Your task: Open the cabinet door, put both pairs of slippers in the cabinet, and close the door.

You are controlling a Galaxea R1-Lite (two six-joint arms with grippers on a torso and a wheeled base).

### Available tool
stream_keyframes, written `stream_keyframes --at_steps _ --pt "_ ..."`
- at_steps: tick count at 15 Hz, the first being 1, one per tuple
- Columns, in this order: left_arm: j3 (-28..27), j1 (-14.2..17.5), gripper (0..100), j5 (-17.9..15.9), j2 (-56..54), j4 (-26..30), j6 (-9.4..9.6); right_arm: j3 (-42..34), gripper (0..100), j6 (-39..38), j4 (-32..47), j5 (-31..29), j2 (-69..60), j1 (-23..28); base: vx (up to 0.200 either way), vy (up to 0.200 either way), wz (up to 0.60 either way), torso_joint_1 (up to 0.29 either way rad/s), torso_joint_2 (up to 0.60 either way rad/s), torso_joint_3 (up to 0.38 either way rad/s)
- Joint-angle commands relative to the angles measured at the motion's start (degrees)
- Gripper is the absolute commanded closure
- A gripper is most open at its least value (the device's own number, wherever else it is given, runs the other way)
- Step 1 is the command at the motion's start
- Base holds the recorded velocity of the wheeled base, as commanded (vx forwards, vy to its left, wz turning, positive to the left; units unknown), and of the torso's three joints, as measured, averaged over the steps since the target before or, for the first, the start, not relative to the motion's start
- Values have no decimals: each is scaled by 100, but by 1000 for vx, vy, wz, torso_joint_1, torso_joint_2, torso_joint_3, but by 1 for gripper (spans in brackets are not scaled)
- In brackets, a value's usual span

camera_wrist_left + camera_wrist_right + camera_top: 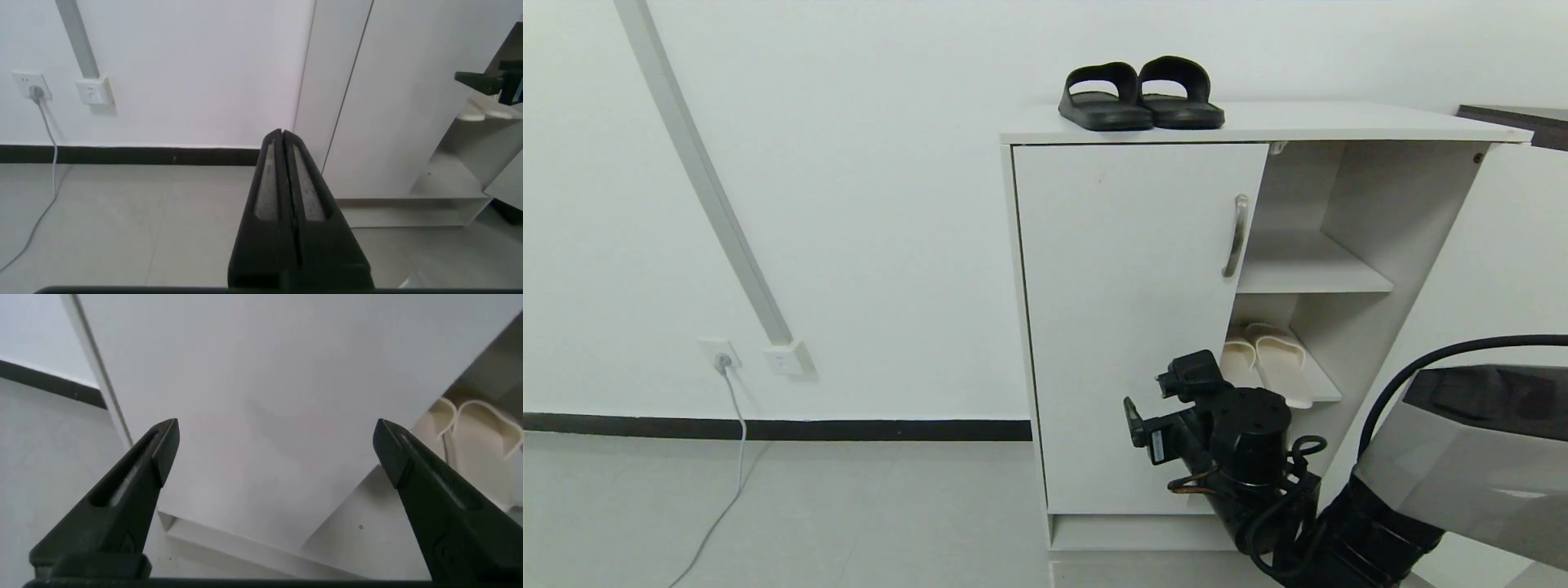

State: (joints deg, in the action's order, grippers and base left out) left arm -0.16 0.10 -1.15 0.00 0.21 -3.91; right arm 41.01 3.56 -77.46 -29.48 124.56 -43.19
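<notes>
Black slippers [1141, 96] on the cabinet [1339, 122] top, 12 o'clock in head view. Cream slippers [1266, 359] inside on the lower shelf [1326, 382], 4 o'clock, right bay exposed. Left door [1127, 327] closed. Right gripper [274, 445] spread wide, empty, facing that door low down, 5 o'clock. Left gripper [282, 143] pinched together, empty, above the floor [122, 220].

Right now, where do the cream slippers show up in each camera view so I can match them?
Head view: cream slippers on the lower shelf, right of the closed door.
Left wrist view: their toes on that shelf, beyond the closed door.
Right wrist view: both slippers just past the closed door's edge.
Shared landmark: the closed door.
</notes>
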Motion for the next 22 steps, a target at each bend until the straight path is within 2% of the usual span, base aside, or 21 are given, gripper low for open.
stream_keyframes --at_steps 1,11,22 --pt "-2 -1 100 0 9 6 5 -14 0 4 -6 30 -73 -40 0 0 0 0 0 0" --pt "-2 -1 100 0 0 -3 -4 -322 0 154 12 153 -538 -242 0 0 0 0 -6 -5" --pt "-2 8 100 0 9 -3 -4 -366 0 163 29 162 -503 -242 0 0 0 73 -398 -328"
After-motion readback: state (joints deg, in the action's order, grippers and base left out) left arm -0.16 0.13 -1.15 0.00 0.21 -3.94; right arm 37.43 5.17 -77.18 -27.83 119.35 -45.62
